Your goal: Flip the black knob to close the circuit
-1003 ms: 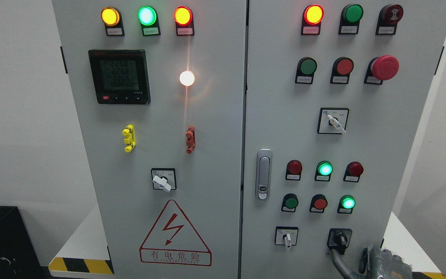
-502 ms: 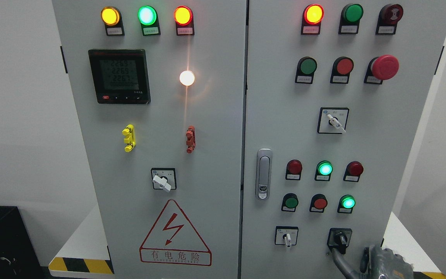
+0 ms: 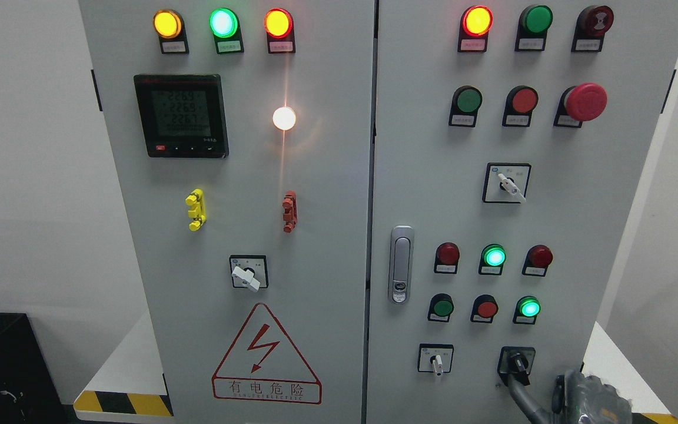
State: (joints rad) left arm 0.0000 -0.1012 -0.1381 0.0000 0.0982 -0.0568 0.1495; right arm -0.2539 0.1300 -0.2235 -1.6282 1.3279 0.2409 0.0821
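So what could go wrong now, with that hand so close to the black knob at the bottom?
Only one finger of the right hand seems to reach the black knob, so it might slip off instead of turning it. The hand sits partly out of the picture, so its grip is hard to judge. The white-handled switch is close by on the left; a stray push could disturb it.

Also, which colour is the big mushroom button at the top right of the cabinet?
Red. The mushroom button shows best in the head view, the only view here.
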